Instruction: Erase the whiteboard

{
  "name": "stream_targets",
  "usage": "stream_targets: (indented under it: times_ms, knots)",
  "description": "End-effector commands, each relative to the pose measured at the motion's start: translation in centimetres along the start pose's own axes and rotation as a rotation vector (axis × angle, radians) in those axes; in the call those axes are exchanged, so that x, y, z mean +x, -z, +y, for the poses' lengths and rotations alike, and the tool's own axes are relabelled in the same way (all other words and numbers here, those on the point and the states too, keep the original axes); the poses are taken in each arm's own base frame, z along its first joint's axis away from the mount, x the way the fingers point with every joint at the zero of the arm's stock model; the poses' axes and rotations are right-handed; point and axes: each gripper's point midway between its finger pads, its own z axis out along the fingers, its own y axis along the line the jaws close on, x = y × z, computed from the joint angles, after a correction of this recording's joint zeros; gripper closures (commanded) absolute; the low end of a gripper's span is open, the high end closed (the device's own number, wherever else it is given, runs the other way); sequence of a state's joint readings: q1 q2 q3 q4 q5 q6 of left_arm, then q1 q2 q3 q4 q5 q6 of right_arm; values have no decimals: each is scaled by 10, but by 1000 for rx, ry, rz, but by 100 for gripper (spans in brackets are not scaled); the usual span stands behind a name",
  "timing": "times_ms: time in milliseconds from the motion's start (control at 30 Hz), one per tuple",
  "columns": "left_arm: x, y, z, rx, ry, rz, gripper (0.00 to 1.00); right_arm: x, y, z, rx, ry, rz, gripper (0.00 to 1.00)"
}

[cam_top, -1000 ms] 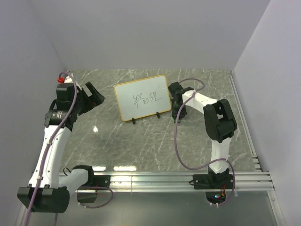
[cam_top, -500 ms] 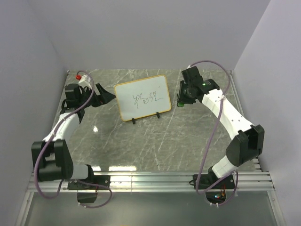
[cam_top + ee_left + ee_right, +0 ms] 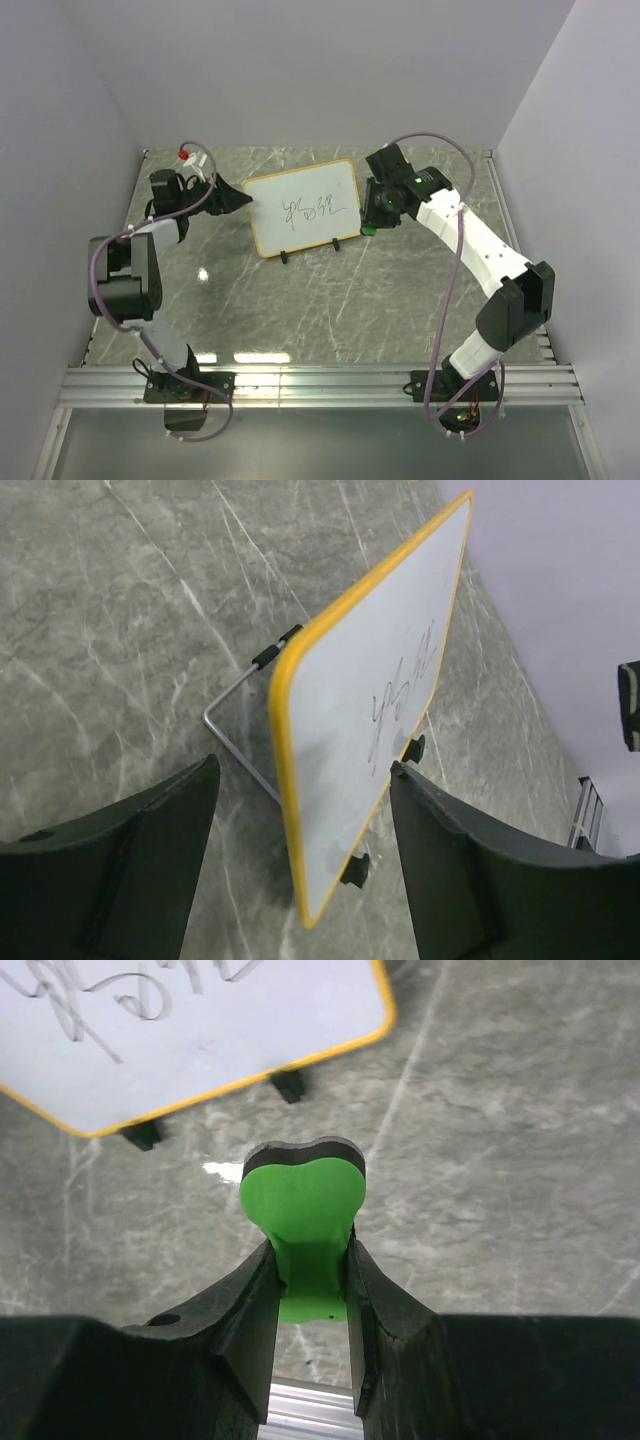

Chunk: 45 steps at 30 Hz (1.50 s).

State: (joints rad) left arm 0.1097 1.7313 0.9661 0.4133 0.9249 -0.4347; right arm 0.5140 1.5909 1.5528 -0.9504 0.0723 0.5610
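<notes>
Grey marble-patterned tabletop with pale veins fills the middle of the top view. Plain pale lilac walls enclose it at top, left and right. A ribbed aluminium rail crosses the bottom. A small glare spot shines left of centre.

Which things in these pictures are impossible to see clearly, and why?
1. The writing on the whiteboard: too small to read in the top view, steeply slanted in the left wrist view, cut off by the top edge in the right wrist view.
2. The green eraser: its lower part is hidden inside the right pincer, right wrist view.
</notes>
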Motion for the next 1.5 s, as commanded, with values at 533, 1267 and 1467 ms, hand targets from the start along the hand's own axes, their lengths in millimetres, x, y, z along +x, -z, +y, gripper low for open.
stream_targets:
  times_ms: [533,1267,1467]
  knots:
    - [7,-25,-9,303,2,-18,55,-56,-37,136,-142,101,-122,100]
    - [45,-30,-7,249,-3,84,100,-56,-142,229,-143,54,-358,100]
    - [50,-28,-7,238,5,94,100,-76,-180,162,0,-36,-379,100]
